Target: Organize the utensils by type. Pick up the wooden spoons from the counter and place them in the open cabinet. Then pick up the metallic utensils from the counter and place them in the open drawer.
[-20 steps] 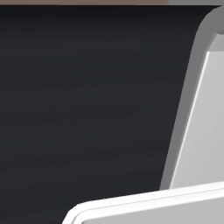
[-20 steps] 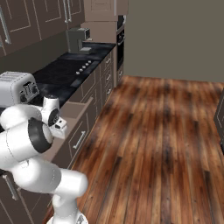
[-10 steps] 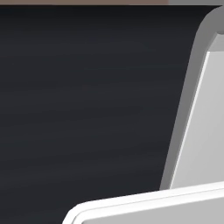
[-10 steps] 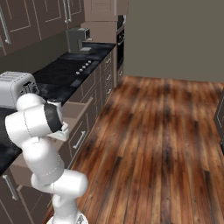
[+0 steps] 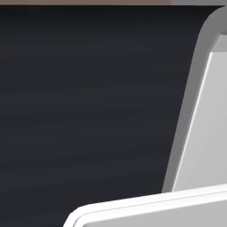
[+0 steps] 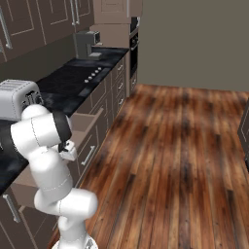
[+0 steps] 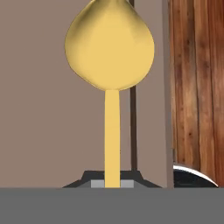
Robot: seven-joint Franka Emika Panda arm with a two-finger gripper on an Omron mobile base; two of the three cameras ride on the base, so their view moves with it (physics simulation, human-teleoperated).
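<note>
gripper [image 7: 112, 186]: clenched on the utensil stem, you see both dark tips pinching it at the bottom of the hand view
utensil [image 7: 110, 48]: yellow, round head far from the tips, thin stem running straight back down between them; stem sits centred in the jaws
drawer [image 7: 48, 122]: taupe flat inside lies behind the utensil head and stem, so you have the utensil over the drawer, not touching it as far as you can tell
drawer edge: dark vertical line just right of the stem, then the drawer's wall
floor [image 7: 197, 83]: wood planks beyond the drawer wall, right of the utensil
arm [image 6: 46, 160]: in the right base view it folds down toward the open drawer [image 6: 85, 127] below the counter [image 6: 73, 78]; hand is visible just below the dark wrist there
toaster [image 6: 17, 97]: on the counter, just behind the arm's elbow
cooktop [image 6: 95, 74]: further along the counter from the drawer
</note>
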